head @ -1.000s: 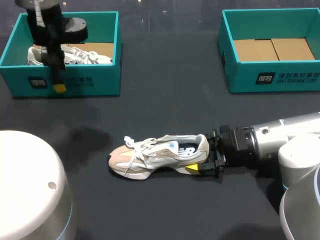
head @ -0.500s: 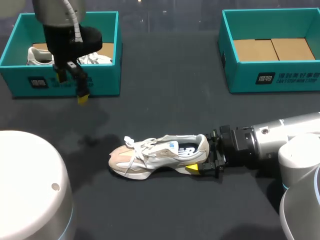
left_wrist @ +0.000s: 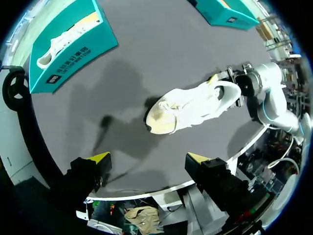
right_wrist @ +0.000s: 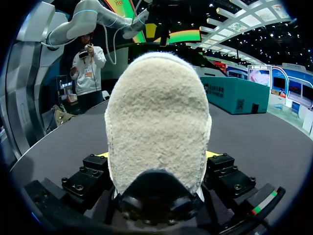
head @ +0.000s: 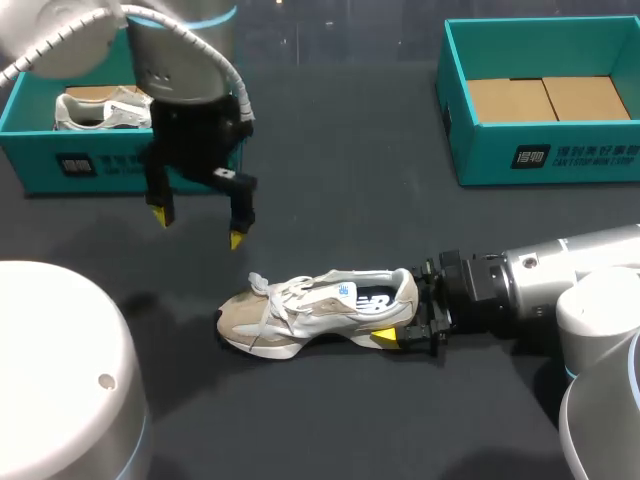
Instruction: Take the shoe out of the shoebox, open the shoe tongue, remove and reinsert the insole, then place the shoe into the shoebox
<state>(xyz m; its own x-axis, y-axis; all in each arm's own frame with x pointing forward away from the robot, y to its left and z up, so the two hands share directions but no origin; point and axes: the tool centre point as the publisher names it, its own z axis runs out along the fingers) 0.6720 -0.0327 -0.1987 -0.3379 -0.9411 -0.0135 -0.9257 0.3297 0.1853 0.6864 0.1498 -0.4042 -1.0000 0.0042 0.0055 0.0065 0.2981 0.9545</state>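
While my right gripper (head: 408, 322) clamps the heel of the beige-and-white sneaker (head: 300, 312), outside the teal cardboard shoebox (head: 545, 158), my left gripper (head: 198, 228) hovers wide; only removal looks done.

my left arm (head: 170, 60) wears a silver-grey shell with a white ribbed cable (head: 60, 45) over it. the left end effector (head: 198, 226) is black with yellow tips. my right arm (head: 560, 275) is silver with rounded white joints. the right end effector (head: 405, 322) is black, with small screws (right_wrist: 80, 171).
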